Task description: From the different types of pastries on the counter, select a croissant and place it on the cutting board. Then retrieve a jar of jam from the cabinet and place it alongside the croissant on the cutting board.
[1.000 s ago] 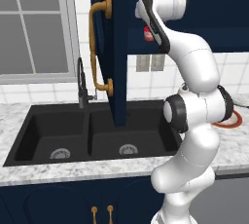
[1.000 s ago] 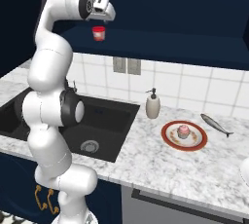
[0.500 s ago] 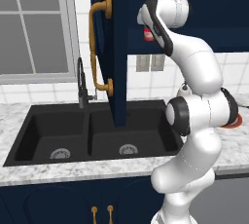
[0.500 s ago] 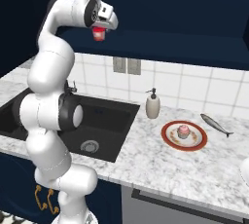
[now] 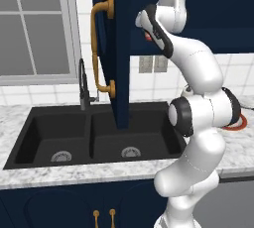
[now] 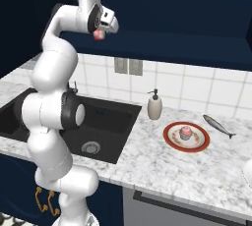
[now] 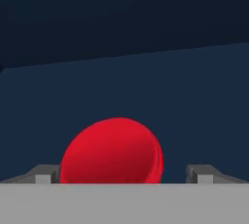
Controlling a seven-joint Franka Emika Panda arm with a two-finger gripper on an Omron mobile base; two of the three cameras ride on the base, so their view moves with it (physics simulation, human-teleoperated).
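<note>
Red jar of jam [image 7: 112, 151]: sits between the fingers [image 7: 46, 174], high up by the navy cabinet [image 5: 115, 48].
Gripper [image 6: 100, 34]: open around the jar.
Cupcake [image 6: 185, 132]: on the red-rimmed plate [image 6: 170, 141].

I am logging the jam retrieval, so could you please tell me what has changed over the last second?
The gripper has come lower, around the small red jar of jam by the dark navy wall cabinet. The jar is between its open fingers. The pink-frosted cupcake, slim grey fish and open cabinet door are as before.
</note>
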